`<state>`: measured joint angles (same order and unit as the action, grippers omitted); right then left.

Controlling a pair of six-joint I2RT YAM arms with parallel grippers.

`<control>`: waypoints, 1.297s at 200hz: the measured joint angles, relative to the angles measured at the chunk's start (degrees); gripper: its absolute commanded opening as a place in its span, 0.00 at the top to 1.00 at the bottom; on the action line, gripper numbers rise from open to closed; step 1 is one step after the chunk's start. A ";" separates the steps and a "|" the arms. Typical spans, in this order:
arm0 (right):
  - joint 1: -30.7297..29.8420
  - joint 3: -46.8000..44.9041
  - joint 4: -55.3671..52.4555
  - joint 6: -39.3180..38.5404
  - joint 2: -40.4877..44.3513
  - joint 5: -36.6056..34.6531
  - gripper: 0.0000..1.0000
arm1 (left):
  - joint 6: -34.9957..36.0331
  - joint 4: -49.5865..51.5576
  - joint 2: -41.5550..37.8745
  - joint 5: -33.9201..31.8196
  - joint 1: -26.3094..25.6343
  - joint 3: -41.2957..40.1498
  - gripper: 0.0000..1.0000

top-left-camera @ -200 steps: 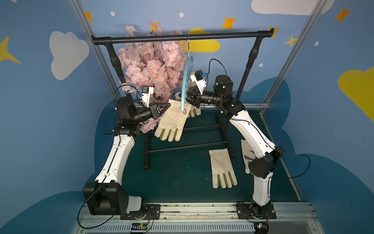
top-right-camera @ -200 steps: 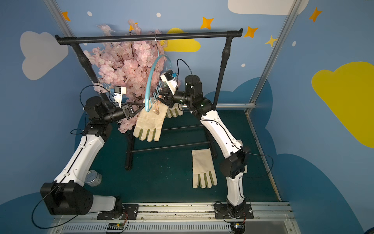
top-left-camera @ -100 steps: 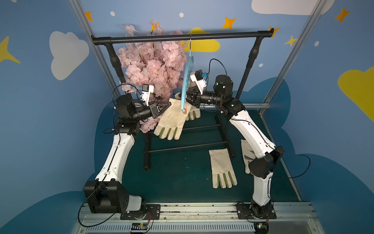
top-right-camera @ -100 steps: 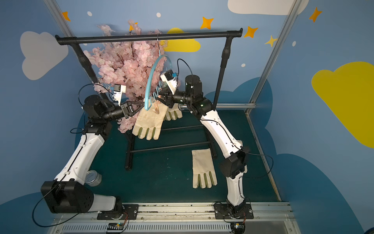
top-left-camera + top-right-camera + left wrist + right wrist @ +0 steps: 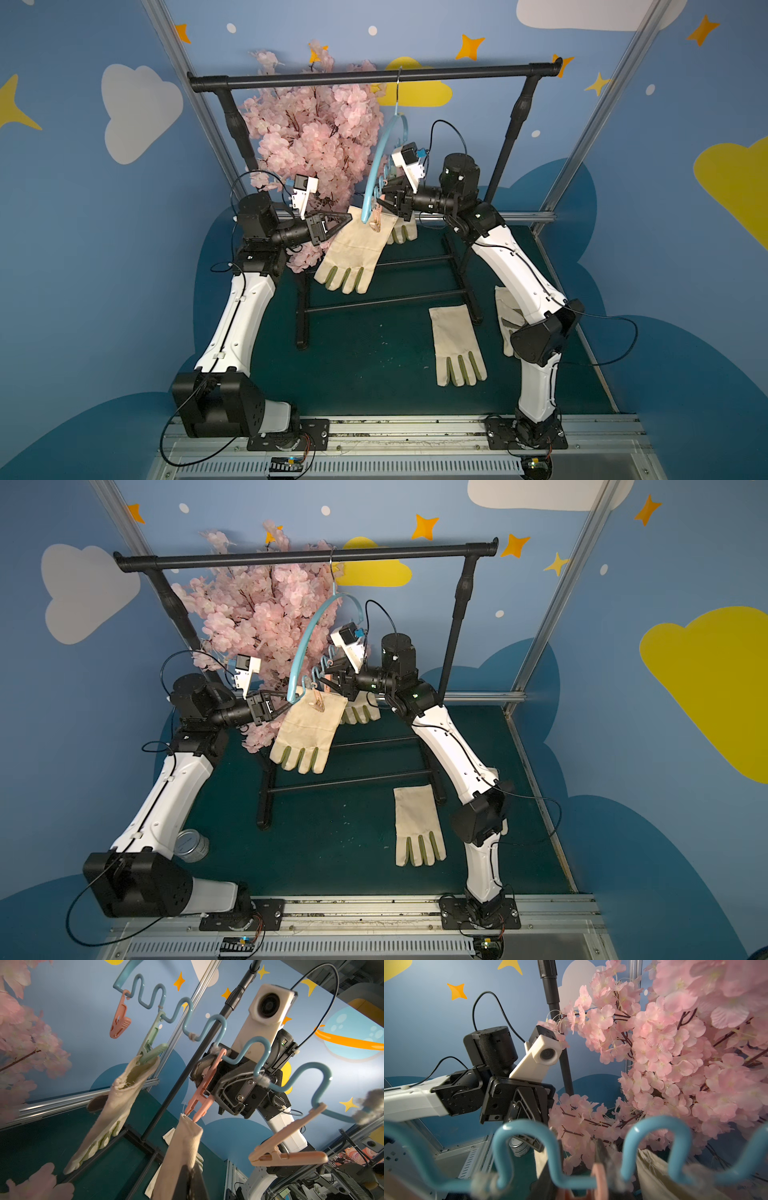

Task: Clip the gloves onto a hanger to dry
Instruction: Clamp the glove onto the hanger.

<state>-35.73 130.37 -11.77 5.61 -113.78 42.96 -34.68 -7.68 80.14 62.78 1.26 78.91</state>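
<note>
1. Left gripper (image 5: 348,217), at the left of the hanger (image 5: 376,166): it is pinched together on a glove (image 5: 349,257) at the cuff edge and holds that cuff just under the hanger's wavy bar.
2. The glove's long axis runs down and away from the hanger, cuff up and fingers down. In the left wrist view its top corner meets the tip of the peg (image 5: 197,1103).
3. This is the relation your next move turns on: the cuff lies just below the peg's mouth, and probably only a corner is within reach. The left arm is nearer the cloth, so it likely has to lift the cuff further in. You cannot tell here whether cloth is already between the prongs.
4. Right gripper (image 5: 208,1079), at the hanger's right: it is clamped on the peg's handles and seems to squeeze the mouth apart.
5. Farther along the bar, a second glove (image 5: 112,1109) hangs from a green peg (image 5: 151,1051).
6. Well below the hanger and to its right, a third glove (image 5: 457,345) lies flat on the floor (image 5: 365,365). A fourth glove (image 5: 505,320) lies partly under the right arm.
</note>
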 measured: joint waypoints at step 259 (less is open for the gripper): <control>0.79 -0.17 2.25 2.64 0.00 2.05 0.90 | -4.35 -4.61 2.21 5.42 2.08 1.92 0.97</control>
<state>-34.94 130.19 -9.52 8.25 -113.78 45.01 -39.03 -12.29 82.35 68.20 3.33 80.84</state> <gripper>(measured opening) 0.256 0.049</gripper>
